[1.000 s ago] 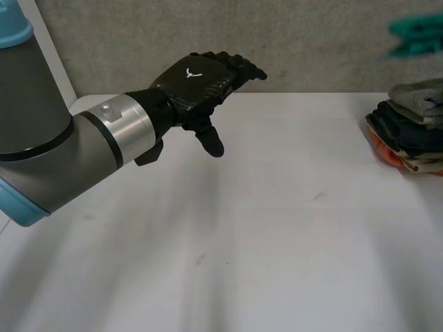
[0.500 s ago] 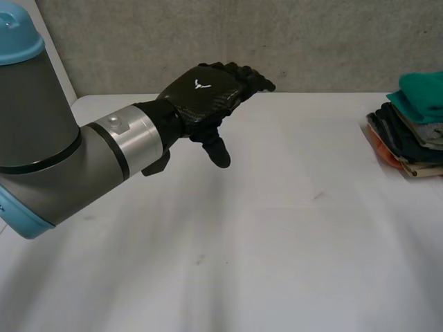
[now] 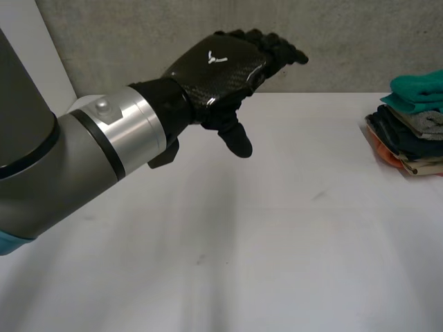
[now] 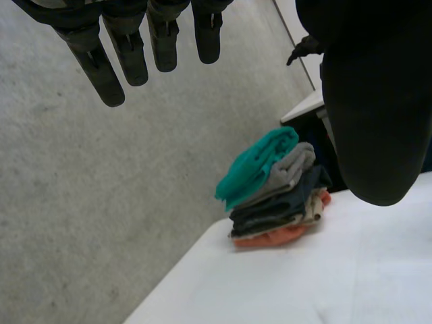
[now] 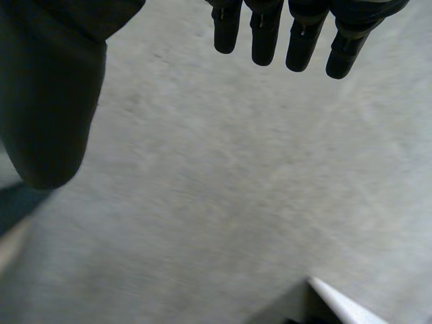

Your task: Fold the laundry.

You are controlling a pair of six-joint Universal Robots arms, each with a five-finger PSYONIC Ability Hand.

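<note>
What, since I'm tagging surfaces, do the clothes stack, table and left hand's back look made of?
Clothes stack: soft matte fabric, with rounded folded edges. Table: hard, smooth and white with faint marks; possibly laminate. Left hand: glossy black shell with a fine weave pattern, perhaps carbon fibre.

The place looked like a robotics lab or test cell rather than a home. A plain white table point(image 3: 291, 263) stood against a bare, rough grey wall point(image 3: 124, 41) that resembled concrete or coarse plaster. A machine arm point(image 3: 76, 159) with grey joints and a metal wrist ring reached over the tabletop. The domestic touch was a stack of folded clothes point(image 3: 414, 135), a teal piece on top, sitting at the table's right edge as a work sample.
</note>
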